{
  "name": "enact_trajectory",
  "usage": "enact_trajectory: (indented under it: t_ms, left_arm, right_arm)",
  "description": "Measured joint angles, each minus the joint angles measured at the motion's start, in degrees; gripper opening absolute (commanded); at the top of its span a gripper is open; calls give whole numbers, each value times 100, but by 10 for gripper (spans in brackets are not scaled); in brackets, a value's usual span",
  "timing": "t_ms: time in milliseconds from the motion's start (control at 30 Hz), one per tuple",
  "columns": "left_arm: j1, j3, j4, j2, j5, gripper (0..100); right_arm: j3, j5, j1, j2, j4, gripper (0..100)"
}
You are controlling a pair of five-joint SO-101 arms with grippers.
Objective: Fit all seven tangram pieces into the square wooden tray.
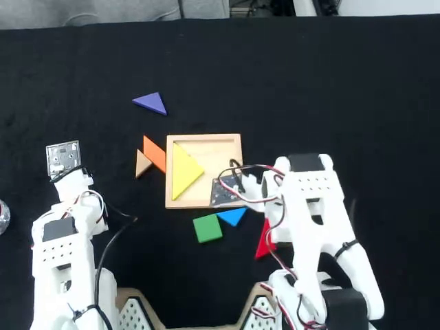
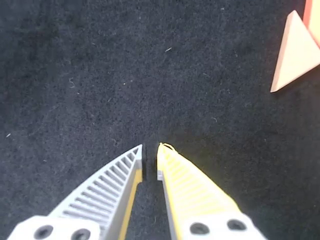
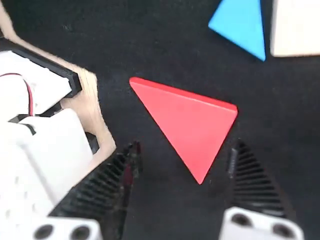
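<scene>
Red triangle, flat, sharp corner pointing into wide-spread right hand

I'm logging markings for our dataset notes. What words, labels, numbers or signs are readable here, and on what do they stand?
None can be read.
The wooden tray, the yellow triangle and the red triangle are plain.
Any marks on the small grey square plate left of the tray are too small to read.

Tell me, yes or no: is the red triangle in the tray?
No, the red triangle lies on the black cloth, outside the tray.
</scene>
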Motion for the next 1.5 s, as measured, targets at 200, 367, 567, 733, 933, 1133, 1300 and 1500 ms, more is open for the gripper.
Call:
enact_trajectory:
  t_ms: [200, 367, 567, 733, 933, 1133, 1300, 1500]
  left_arm:
    - [0, 0, 0, 0, 0, 73]
    - [0, 0, -88, 0, 0, 73]
    - [0, 0, -123, 0, 0, 73]
    - [0, 0, -158, 0, 0, 73]
    - [0, 0, -158, 0, 0, 73]
    - [35, 26, -158, 0, 0, 73]
    - [167, 132, -158, 0, 0, 73]
    - [193, 132, -158, 0, 0, 73]
  right_arm:
    - [343, 70, -246, 0, -105, 280]
    - [721, 404, -343, 0, -325, 315]
    - [870, 448, -343, 0, -774, 428]
    - [870, 448, -343, 0, -774, 413]
    - [941, 941, 9, 0, -826, 413]
    - [1134, 1486, 554, 0, -1336, 412]
    - [1327, 1530, 545, 0, -1565, 411]
    - [1618, 1530, 369, 0, -1899, 410]
